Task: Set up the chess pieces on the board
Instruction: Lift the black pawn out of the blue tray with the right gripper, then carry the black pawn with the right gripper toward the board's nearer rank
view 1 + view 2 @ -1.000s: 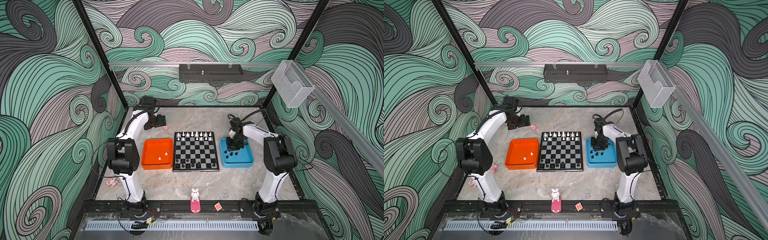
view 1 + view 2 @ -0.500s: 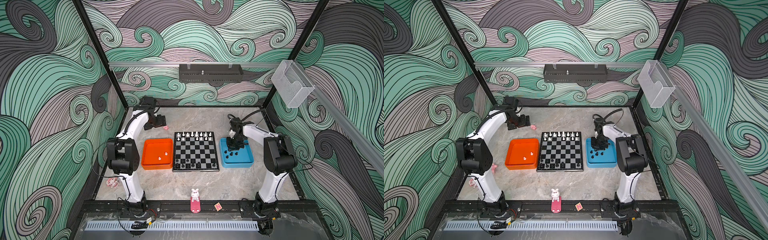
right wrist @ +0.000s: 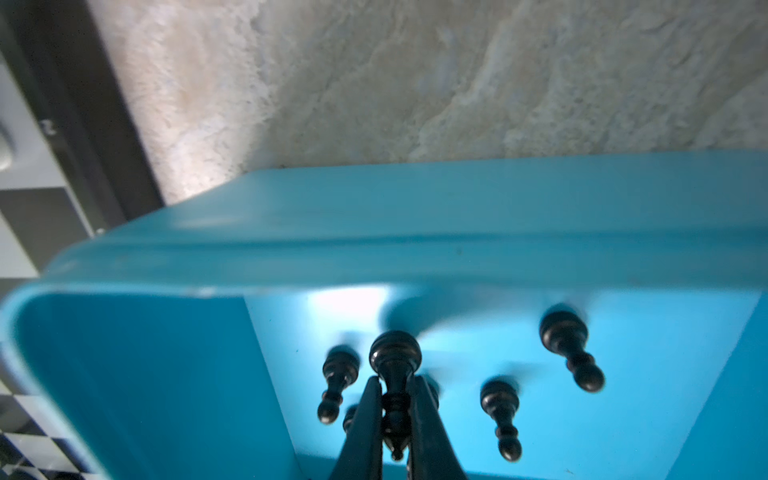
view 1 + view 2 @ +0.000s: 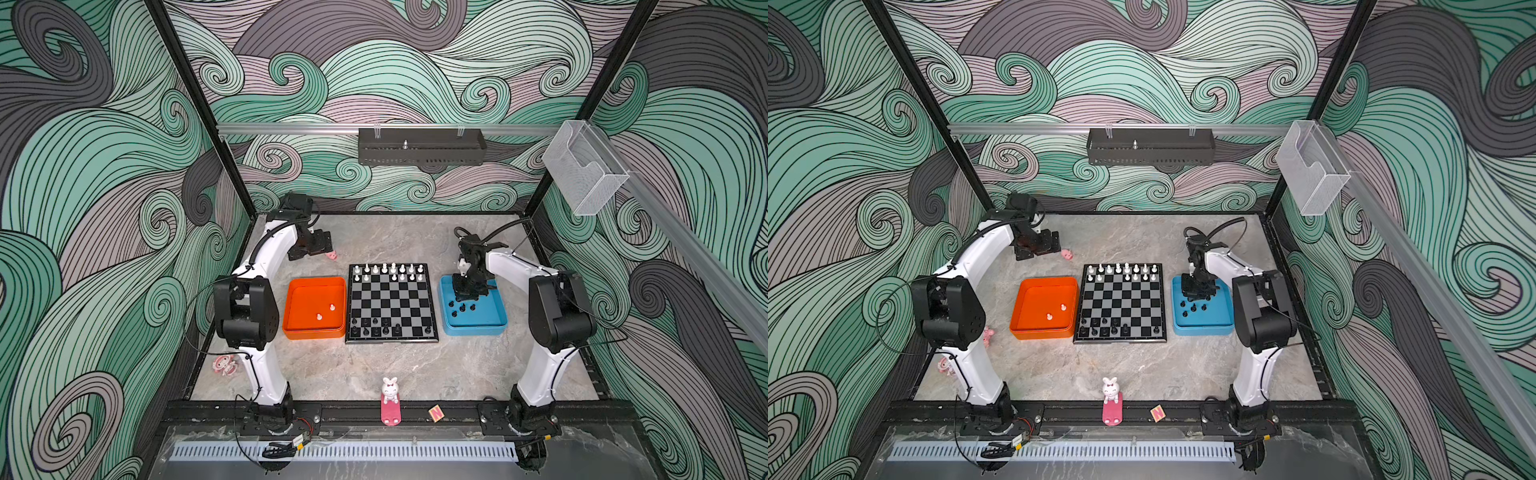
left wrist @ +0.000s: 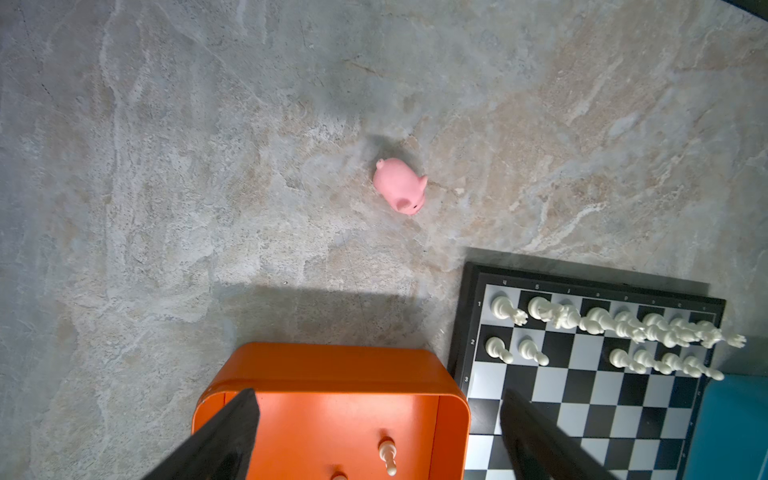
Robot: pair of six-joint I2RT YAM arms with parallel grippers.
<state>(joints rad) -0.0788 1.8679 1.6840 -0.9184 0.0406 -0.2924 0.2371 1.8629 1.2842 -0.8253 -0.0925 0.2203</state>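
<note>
The board [image 4: 392, 303] lies between two trays. White chess pieces [image 4: 388, 270] fill most of its far two rows, and several black ones [image 4: 376, 328] stand on its near rows. My right gripper [image 3: 395, 382] reaches down into the blue tray [image 4: 473, 330] and is shut on the stem of a black piece [image 3: 395, 353]. Several more black pieces [image 3: 571, 349] stand in that tray. Two white pieces [image 4: 332, 307] remain in the orange tray [image 4: 316, 282]. My left gripper [image 5: 376, 401] hangs open and empty behind the orange tray.
A pink pig toy [image 5: 400, 185] lies on the table behind the board's far left corner. A white bunny figure [image 4: 390, 390] and a small lettered cube [image 4: 435, 412] sit at the front edge. Another pink figurine [image 4: 224, 365] lies by the left arm's base.
The right gripper's fingers have drawn together on the black piece. Neither arm has visibly shifted.
</note>
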